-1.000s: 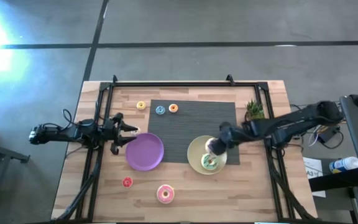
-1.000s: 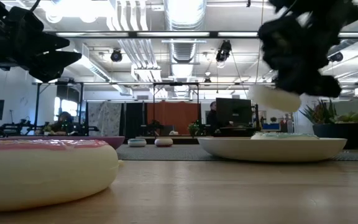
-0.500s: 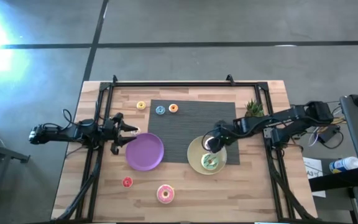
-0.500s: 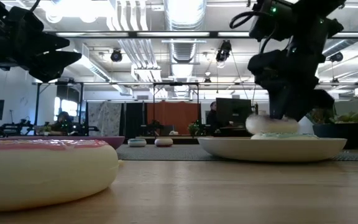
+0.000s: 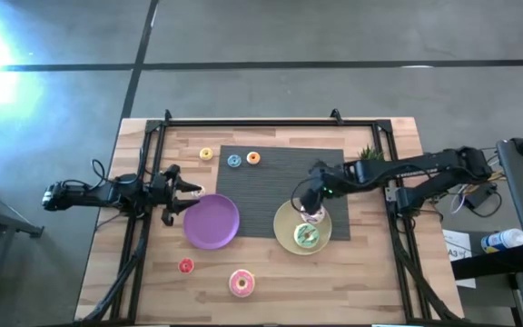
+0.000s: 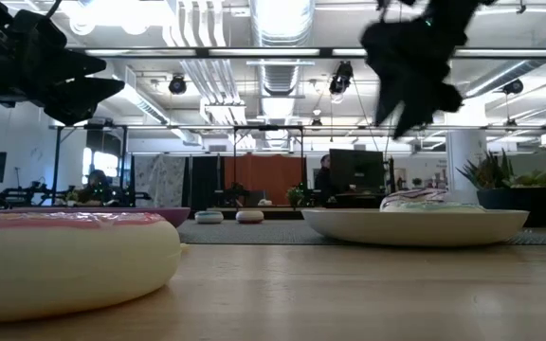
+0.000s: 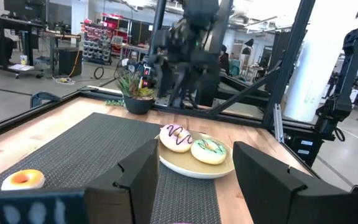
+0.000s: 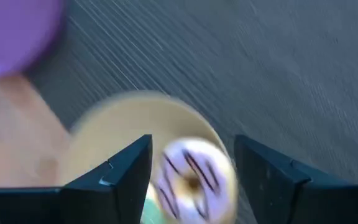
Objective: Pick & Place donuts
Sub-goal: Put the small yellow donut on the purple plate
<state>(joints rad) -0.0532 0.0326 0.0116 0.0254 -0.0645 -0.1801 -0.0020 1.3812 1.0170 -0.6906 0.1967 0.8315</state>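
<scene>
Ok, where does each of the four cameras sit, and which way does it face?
High view: overhead, straight down on the table; both arms show.
Low view: tabletop height, level across the pink donut into the room; arms hang from above.
Left wrist view: on the left arm, past the open left gripper toward the pale-yellow plate.
Right wrist view: on the right arm, down past the open right gripper at the white donut.
Shared: both wrist views show that donut on that plate.

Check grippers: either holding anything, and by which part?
Nothing held. Right gripper open above the white donut lying on the yellow plate; left gripper open, empty.
</scene>
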